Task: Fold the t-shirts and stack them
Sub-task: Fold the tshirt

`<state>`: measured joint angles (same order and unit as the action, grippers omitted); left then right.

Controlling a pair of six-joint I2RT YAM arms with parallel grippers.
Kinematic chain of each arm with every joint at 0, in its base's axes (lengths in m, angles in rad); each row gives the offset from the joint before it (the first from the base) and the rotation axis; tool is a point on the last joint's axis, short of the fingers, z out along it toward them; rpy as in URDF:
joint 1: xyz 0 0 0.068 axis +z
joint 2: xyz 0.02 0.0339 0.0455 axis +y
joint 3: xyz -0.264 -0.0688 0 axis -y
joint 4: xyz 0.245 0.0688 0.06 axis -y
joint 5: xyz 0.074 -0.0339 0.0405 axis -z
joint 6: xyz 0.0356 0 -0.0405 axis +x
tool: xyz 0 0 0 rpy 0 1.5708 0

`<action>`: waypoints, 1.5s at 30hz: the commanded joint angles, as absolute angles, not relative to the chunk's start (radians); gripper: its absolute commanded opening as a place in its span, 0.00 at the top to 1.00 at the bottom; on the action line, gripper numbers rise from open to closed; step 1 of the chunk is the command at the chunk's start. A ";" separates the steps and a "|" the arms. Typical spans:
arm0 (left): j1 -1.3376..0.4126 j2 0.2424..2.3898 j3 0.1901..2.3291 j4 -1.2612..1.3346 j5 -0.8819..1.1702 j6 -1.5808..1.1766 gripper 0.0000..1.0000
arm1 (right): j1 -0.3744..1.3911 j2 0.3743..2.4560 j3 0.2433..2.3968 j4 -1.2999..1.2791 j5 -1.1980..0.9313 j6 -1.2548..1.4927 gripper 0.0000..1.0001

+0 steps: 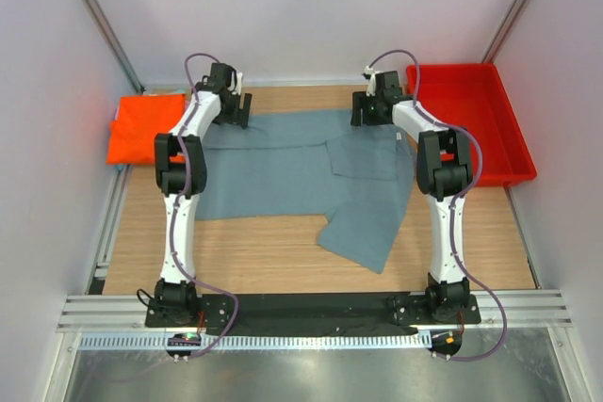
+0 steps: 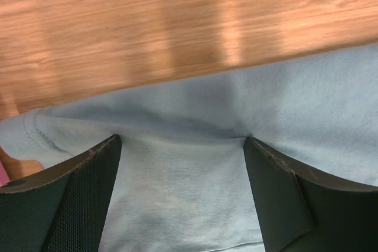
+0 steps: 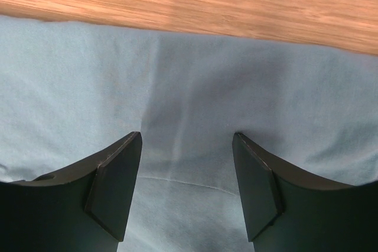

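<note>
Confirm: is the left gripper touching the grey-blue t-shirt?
Touching. Left wrist view: the left gripper, jaws open, has both fingertips pressed into the grey-blue t-shirt, and a crease runs in the cloth between them.

The top camera looks steeply down from high on the near side of the shirt (image 1: 283, 171), taking in all of it and the tabletop (image 1: 254, 256). Each wrist camera hangs close over the shirt's far edge (its jaws at the bottom corners), facing bare wood beyond; all views share that edge.
</note>
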<state>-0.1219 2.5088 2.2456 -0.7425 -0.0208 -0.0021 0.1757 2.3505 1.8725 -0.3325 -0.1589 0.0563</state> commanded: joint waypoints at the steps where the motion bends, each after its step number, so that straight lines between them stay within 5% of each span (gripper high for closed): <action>1: -0.115 2.516 2.301 -0.750 -0.005 -0.018 0.15 | 0.175 2.359 1.899 -0.357 -0.163 0.061 0.31; 7: -0.115 2.360 2.237 -0.667 -0.044 -0.017 0.16 | 0.172 2.240 1.820 -0.318 -0.163 0.023 0.31; 12: -0.117 2.076 2.050 -0.626 -0.038 -0.055 0.09 | 0.176 1.943 1.651 -0.272 -0.149 -0.073 0.30; 16: -0.115 1.814 1.866 -0.589 -0.022 -0.057 0.00 | 0.178 1.696 1.354 -0.219 -0.208 -0.312 0.29; 25: -0.169 1.649 1.507 -0.647 0.009 0.050 0.07 | 0.273 1.177 0.670 -0.445 -0.429 -1.030 0.33; 28: -0.176 1.628 1.428 -0.637 0.009 0.080 0.15 | 0.311 1.131 0.632 -0.592 -0.460 -1.107 0.36; 33: -0.176 1.646 1.400 -0.614 -0.075 0.114 0.15 | 0.395 1.075 0.653 -0.730 -0.552 -1.080 0.36; 45: -0.178 1.697 1.468 -0.647 -0.117 0.086 0.15 | 0.658 1.008 0.557 -0.792 -0.393 -1.003 0.39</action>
